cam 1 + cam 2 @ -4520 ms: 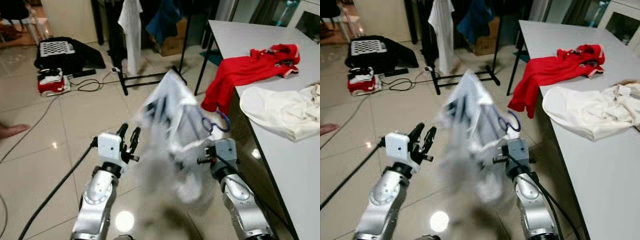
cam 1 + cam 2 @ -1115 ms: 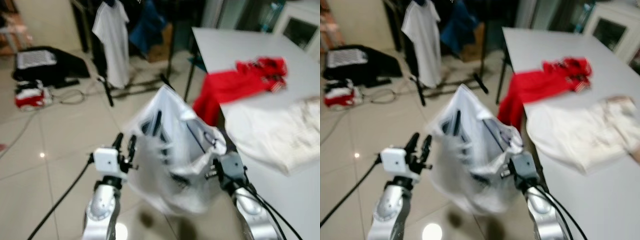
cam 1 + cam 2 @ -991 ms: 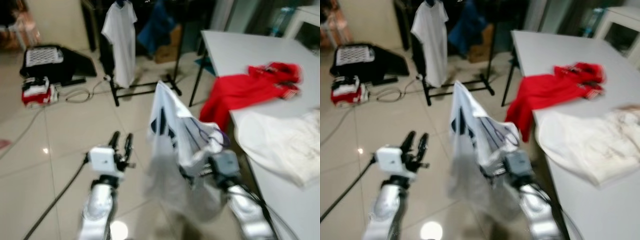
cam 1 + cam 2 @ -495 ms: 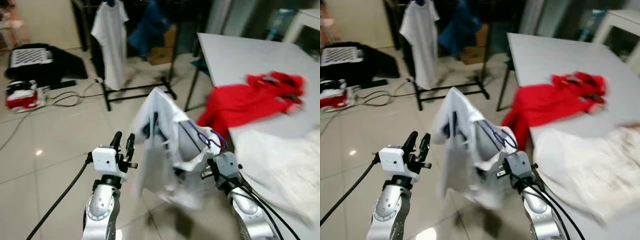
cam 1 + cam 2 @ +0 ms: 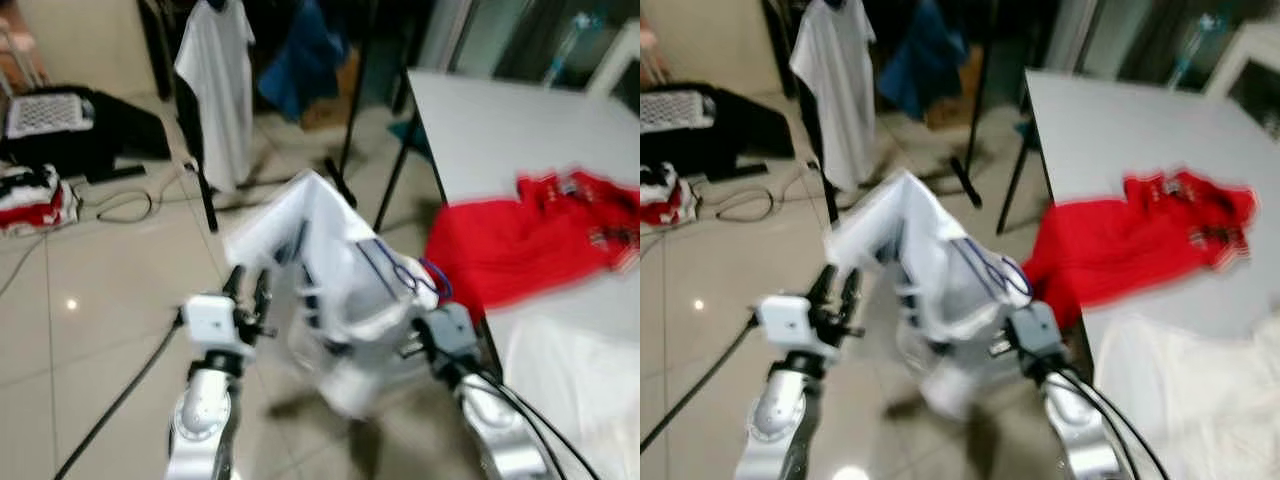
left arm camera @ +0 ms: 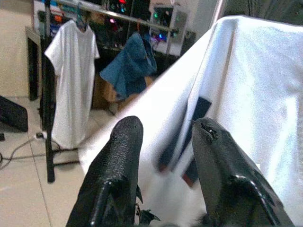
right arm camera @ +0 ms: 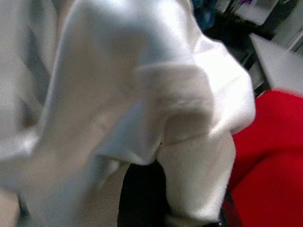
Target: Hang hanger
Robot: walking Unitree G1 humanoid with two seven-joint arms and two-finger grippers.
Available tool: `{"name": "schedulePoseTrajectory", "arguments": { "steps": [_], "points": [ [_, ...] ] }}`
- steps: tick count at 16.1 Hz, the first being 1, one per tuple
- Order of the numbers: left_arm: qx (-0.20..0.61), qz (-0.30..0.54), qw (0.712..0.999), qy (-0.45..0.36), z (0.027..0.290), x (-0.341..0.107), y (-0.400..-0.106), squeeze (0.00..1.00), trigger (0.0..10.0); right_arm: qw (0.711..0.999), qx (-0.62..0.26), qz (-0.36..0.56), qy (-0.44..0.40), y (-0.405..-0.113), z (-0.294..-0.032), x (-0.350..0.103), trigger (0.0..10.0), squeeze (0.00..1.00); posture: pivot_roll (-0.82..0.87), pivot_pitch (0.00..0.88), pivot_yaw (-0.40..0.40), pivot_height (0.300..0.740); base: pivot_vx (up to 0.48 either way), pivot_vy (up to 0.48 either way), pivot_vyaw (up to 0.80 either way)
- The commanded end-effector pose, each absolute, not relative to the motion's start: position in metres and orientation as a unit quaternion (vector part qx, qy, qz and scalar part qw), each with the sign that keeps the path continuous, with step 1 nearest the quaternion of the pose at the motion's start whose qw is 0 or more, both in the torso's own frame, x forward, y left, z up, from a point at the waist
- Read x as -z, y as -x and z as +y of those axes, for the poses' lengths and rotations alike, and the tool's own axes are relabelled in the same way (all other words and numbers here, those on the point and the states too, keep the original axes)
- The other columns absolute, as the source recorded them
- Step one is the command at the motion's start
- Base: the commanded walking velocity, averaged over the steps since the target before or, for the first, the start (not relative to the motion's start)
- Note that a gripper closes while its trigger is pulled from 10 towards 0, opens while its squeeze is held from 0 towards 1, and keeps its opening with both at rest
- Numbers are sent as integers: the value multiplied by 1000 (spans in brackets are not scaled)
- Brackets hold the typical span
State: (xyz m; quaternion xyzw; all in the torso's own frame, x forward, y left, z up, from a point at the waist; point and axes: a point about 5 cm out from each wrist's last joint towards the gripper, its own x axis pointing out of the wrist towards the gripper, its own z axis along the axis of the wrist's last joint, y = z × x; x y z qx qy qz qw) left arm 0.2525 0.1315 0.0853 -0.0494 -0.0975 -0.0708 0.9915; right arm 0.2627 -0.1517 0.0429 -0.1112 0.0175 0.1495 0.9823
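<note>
one white shirt [image 5: 340, 290] on a hanger [image 5: 400, 275] of thin blue wire is held up by the right gripper [image 5: 425, 335], whose fingers are buried in cloth, so their state cannot be told. the left gripper [image 5: 248, 290] is held beside it, its two fingers apart. one rumpled red garment [image 5: 530, 240] lies on the smooth pale counter [image 5: 480, 120]. two garments, one white t-shirt [image 5: 215, 90] and one blue garment [image 5: 300, 60], hang on the rack [image 5: 350, 110] beyond.

The shirt [image 5: 330, 290] hangs between both arms, table [image 5: 490, 120] to the right.

Home room: tiled floor [image 5: 60, 330], clothes rack [image 5: 195, 150], white table [image 5: 500, 125].
</note>
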Motion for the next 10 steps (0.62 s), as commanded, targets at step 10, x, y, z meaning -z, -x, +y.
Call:
{"name": "schedulePoseTrajectory", "arguments": {
  "steps": [10],
  "points": [
    [59, -99, 993, 39, 139, -85, -249, 0, 10000, 982, -161, -8, 102, -268, -143, -53, 10000, 0, 161, 106, -88, 740, 480, 0, 0]
  ]
}}
